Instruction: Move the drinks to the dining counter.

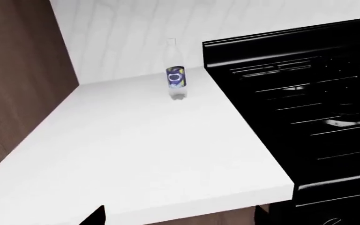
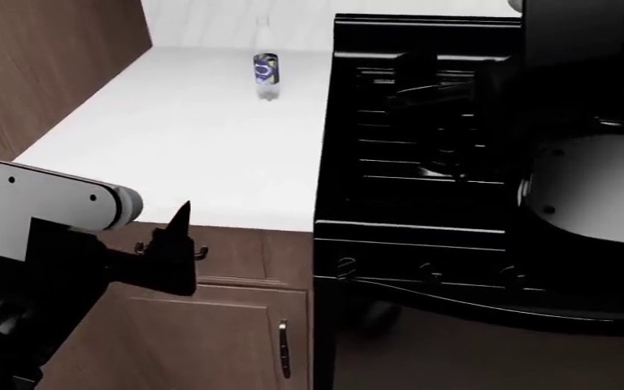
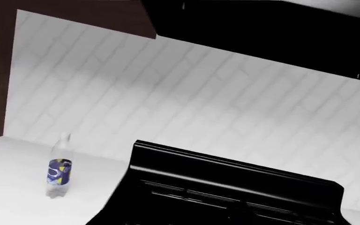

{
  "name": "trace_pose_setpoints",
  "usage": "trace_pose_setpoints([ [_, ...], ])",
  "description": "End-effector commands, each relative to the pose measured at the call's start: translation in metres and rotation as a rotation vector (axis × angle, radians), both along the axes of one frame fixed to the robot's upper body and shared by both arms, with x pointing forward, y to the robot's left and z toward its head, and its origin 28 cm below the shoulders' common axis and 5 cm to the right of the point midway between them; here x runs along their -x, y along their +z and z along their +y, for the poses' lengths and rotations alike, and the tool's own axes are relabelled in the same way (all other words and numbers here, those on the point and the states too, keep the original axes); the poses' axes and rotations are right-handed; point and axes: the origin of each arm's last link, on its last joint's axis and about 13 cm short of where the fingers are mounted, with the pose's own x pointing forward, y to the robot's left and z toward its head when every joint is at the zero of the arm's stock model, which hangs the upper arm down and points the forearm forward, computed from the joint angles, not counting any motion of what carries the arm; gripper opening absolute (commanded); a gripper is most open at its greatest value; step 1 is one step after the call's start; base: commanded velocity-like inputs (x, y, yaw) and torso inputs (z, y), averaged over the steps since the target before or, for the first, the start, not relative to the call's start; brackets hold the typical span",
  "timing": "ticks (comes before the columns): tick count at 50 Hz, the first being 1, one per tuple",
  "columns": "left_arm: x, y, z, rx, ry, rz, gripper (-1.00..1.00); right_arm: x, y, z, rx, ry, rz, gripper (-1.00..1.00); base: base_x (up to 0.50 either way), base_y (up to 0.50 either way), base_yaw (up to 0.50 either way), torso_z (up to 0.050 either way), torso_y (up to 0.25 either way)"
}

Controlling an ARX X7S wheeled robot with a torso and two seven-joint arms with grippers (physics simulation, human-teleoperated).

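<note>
Head view showed, at far left, a brown wood wall panel (image 2: 41, 73) flanking the white counter (image 2: 182, 138). Low at the near left, the left pincer (image 2: 176, 244) hung in front of the counter's edge, above the wooden drawers (image 2: 236, 256); its dark fingers pointed up, but whether they stood wide or narrow I could not tell. Farther right and at the far end of the counter, close to the white tiled backsplash (image 2: 214, 20), one clear blue-and-yellow-labelled bottle (image 2: 266, 71) stood upright, just beside the black stove (image 2: 431, 138) and well apart from the pincer. To the right, the stove filled the rest of the scene, with the right arm's grey and black bulk (image 2: 594, 187) over it; the right pincer itself was visible but hard to make out against the black.

The bottle looked light, thin-walled and smooth, likely to tip or slip if nudged; a hold around the labelled middle seemed safest. Counted: one bottle, no cup, no pink-labelled bottle, one stove, one counter.
</note>
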Motion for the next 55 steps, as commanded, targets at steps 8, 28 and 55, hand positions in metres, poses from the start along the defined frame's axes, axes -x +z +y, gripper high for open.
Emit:
trace_pose_setpoints([
  [8, 0.000, -0.002, 0.001, 0.003, 0.000, 0.002, 1.00, -0.002, 0.000, 0.001, 0.010, 0.008, 0.005, 1.00, 0.49, 0.11, 0.00, 0.000, 0.001],
  [28, 0.001, -0.002, 0.001, 0.001, 0.003, 0.003, 1.00, -0.001, -0.001, 0.001, 0.008, 0.009, 0.007, 1.00, 0.49, 0.10, 0.00, 0.000, 0.001],
  [55, -0.019, 0.011, -0.009, 0.020, -0.047, -0.021, 1.00, 0.000, 0.001, 0.001, -0.007, 0.018, -0.002, 1.00, 0.06, 0.01, 0.00, 0.000, 0.001],
])
